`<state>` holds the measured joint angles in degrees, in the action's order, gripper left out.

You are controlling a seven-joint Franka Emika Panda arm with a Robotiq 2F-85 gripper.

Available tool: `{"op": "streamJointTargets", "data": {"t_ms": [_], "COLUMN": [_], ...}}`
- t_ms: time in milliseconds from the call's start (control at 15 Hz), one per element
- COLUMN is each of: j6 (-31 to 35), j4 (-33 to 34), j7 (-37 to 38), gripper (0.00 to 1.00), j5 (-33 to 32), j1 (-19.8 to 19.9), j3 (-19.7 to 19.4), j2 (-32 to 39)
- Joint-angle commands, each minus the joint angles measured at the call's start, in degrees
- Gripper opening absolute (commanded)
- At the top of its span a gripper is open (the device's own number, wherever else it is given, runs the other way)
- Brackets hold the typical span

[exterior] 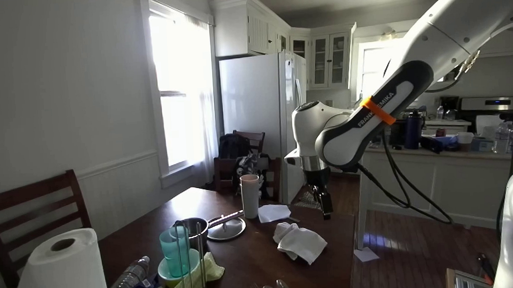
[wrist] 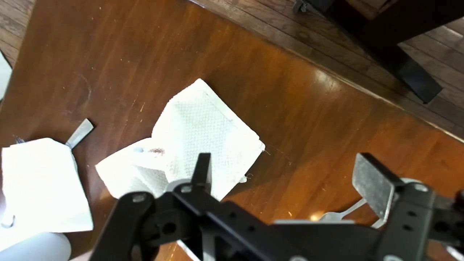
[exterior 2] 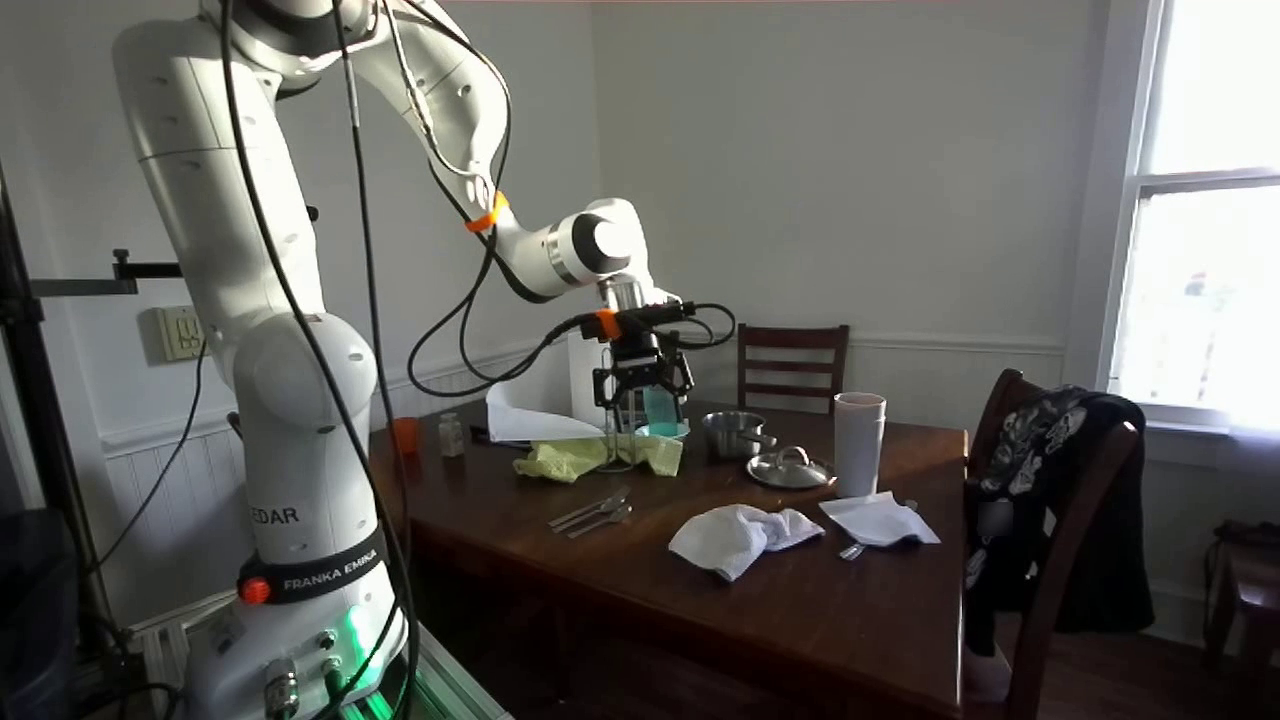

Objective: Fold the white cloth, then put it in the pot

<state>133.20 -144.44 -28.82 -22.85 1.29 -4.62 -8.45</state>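
Note:
The white cloth (exterior: 303, 243) lies crumpled and partly folded over on the dark table, also seen in an exterior view (exterior 2: 735, 537). In the wrist view the cloth (wrist: 203, 127) shows a flat textured part and a rumpled part to its left. My gripper (wrist: 284, 163) is open and empty; it hangs above the table in both exterior views (exterior: 323, 210) (exterior 2: 645, 395), apart from the cloth. In the wrist view one finger overlaps the cloth's right part and covers some of it. The metal pot (exterior 2: 728, 438) stands uncovered farther back, also in an exterior view (exterior: 204, 235); it is outside the wrist view.
The pot's lid (exterior 2: 790, 468) lies beside the pot. A tall white cup (exterior 2: 858, 445) stands near a white napkin (exterior 2: 880, 520) over cutlery. Forks and spoons (exterior 2: 592, 512) lie near the table edge. A yellow cloth (exterior 2: 565, 460), teal cups (exterior: 174, 251) and a paper towel roll (exterior: 68, 272) also stand there.

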Motion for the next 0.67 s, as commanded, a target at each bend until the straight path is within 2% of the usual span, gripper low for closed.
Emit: {"op": "streamJointTargets", "data": {"t_ms": [0, 200, 400, 600], "j6": [5.84, 10.71, 14.89, 16.98], "j4": [3.14, 6.01, 10.0, 13.67], "j7": [-9.49, -14.44, -15.87, -16.83], "gripper": [1.0, 1.0, 1.0, 1.0], "j5": [-3.69, -8.15, -12.16, -13.42], "j1": [1.09, 2.35, 3.56, 4.66], "j3": [-1.08, -1.26, -1.95, -2.37], "j2": [8.36, 14.95, 21.49, 26.61]}}
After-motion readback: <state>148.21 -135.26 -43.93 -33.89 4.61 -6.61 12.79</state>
